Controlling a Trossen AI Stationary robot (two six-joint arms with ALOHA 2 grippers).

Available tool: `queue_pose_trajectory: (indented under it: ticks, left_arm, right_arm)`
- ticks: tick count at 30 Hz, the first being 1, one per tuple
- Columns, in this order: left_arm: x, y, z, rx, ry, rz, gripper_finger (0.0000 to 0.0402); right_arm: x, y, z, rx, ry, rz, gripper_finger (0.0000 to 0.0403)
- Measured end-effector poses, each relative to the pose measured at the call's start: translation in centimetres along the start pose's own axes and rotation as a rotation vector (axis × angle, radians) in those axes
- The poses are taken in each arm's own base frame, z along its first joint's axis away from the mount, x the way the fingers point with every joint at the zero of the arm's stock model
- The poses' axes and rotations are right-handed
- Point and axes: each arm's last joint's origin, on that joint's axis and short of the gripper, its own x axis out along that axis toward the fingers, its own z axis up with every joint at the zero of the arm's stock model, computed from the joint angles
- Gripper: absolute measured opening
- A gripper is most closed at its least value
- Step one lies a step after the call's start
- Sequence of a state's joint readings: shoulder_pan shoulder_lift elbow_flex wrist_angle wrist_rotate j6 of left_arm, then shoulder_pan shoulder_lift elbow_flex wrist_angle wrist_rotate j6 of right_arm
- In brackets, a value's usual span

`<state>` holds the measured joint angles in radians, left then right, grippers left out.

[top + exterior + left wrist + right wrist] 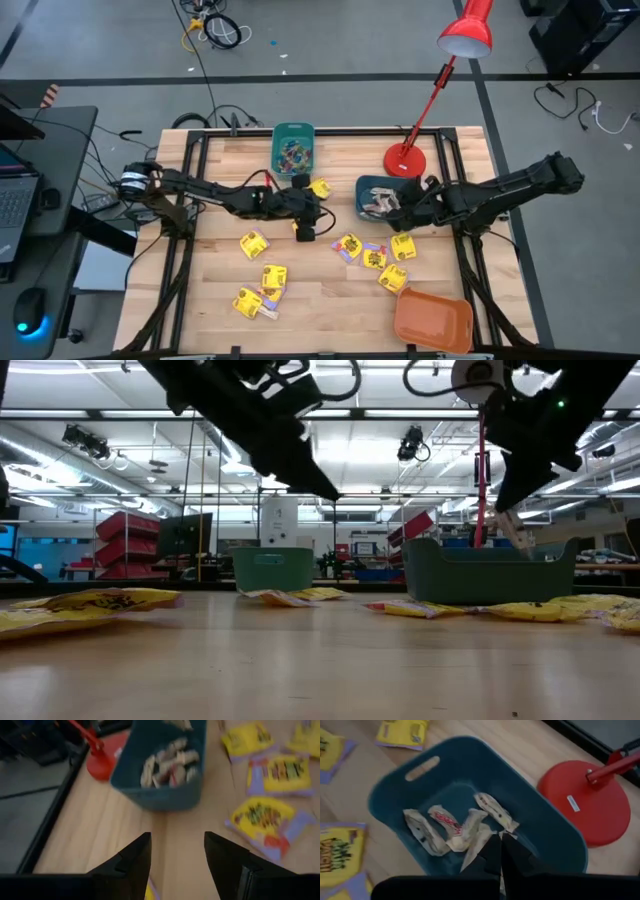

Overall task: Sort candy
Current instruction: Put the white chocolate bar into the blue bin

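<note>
Surface: pale wooden planks (330, 300).
Landmark: dark teal plastic bin (372, 186) holding pale stick candies (451, 826).
Yellow square candy packets (375, 256): scattered beside it.
Left tool (308, 222): released, nearby.
Right tool (408, 207): clenched on pale stick candy, above bin.

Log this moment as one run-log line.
left gripper: open, empty, above bare table | right gripper: shut on pale stick candy, over dark teal bin | yellow packets: unsorted
</note>
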<state>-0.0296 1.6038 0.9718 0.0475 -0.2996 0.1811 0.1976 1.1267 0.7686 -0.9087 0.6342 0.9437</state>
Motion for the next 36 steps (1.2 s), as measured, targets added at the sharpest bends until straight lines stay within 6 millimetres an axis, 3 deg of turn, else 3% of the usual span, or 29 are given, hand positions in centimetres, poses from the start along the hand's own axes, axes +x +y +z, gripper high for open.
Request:
queue_pose_trajectory:
  ticks: [6, 18, 26, 32, 36]
  left_arm:
    - [-1.2, -0.6, -1.2, 0.021, 0.158, -0.04, 0.0186]
    - [-3.3, -3.1, -3.9, 0.137, 0.45, -0.261, 0.0186]
    - [-5.6, -4.5, -6.1, 0.133, 0.746, -0.453, 0.0186]
    - [-6.8, -7.0, -7.5, 0.134, 0.786, -0.709, 0.0186]
    - [-7.7, -8.4, -9.3, 0.18, 0.837, -0.754, 0.0186]
  right_arm:
    - [1.2, -0.3, -0.6, 0.021, 0.043, 0.008, 0.0017]
    - [1.7, -0.1, -0.1, 0.071, 0.03, 0.052, 0.013]
    - [0.0, 2.5, 1.9, 0.034, -0.169, 0.262, 0.0128]
    - [-1.5, 4.2, 2.7, 0.006, -0.313, 0.413, 0.0126]
    - [-2.0, 4.6, 2.3, 0.002, -0.333, 0.422, 0.0126]
